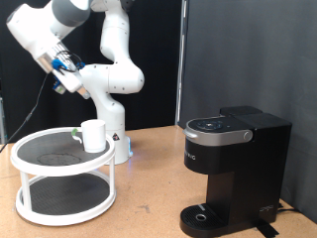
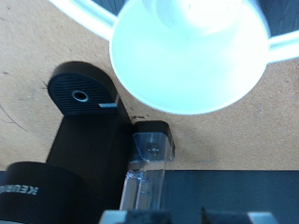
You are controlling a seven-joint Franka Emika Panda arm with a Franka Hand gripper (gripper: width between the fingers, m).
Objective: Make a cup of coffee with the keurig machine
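Although the arm's hand shows in the exterior view, the tool point(image 1: 65, 69) is small there, half turned away and mixed with blue fittings, so whether its fingers are spread or pressed together cannot be told, and nothing can be seen between them. It hangs high at the exterior view's upper left, well above the surface point(image 1: 149, 188) and touching nothing. The cup point(image 1: 94, 135) stands upright on the top tier of a white two-tier round rack point(image 1: 30, 159) at the exterior view's left, below the tool and a little to its right, well apart from it; its handle shows on its left side. The keurig machine point(image 1: 233, 164) stands on the surface at the exterior view's right, far from both the tool and the cup, with its lid down and its round drip base bare. The wrist view is harder to read: a large, pale, badly blurred round shape point(image 2: 187, 56) fills the upper part, with a white curved rim behind it running out of the frame, and it cannot be said for certain what it is. Beneath it the black machine point(image 2: 79, 140) appears from above, cut off at the lower edge, beside a clear, glassy upright piece point(image 2: 149, 168) whose nature is unclear.
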